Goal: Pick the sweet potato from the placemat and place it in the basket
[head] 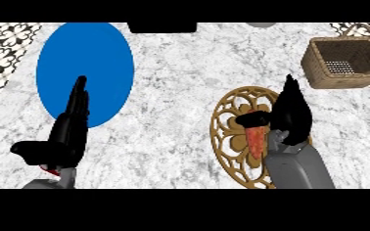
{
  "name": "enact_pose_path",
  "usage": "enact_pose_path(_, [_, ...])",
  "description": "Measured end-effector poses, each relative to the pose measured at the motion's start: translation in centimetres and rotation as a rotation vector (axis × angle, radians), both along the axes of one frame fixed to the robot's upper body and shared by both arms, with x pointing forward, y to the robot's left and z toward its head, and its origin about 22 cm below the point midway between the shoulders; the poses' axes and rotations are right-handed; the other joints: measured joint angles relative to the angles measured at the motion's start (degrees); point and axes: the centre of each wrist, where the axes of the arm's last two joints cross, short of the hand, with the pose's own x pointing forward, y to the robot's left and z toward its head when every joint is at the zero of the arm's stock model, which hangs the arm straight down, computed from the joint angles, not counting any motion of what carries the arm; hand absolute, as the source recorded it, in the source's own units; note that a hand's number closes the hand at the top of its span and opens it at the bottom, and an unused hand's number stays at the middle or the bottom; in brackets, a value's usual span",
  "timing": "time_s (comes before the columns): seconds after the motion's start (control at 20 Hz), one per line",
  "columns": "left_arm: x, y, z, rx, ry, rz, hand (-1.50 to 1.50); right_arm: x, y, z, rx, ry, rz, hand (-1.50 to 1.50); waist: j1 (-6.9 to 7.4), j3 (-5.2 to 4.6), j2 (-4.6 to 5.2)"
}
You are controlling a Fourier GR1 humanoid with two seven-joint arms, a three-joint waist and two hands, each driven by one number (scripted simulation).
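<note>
Orange-red against gold filigree, the sweet potato (255, 139) lay on the round openwork placemat (227, 122) at the right of the marble counter (180, 78), with the right hand (292, 115) over its upper end, thumb curled across it and fingers pointing up the counter. The wicker basket (318, 63) stood well apart at the far right edge. The left hand (69, 127) rested at the lower left, fingers straight and relaxed, tips over a blue plate (85, 68).
</note>
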Motion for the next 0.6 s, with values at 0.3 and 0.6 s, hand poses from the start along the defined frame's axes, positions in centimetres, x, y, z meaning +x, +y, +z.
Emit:
enact_pose_path(0.3, [0.1, 0.1, 0.1, -0.006, -0.003, -0.002, 0.0, -0.5, -0.7, 1.1, -0.026, 0.038, -0.007, -1.5, -0.07, 0.17, 0.21])
enact_pose_path(0.6, [-0.3, -0.5, -0.2, -0.008, -0.003, -0.009, 0.0, -1.2, -1.0, 1.4, -0.041, 0.061, 0.0, -1.5, 0.71, 0.31, 0.48])
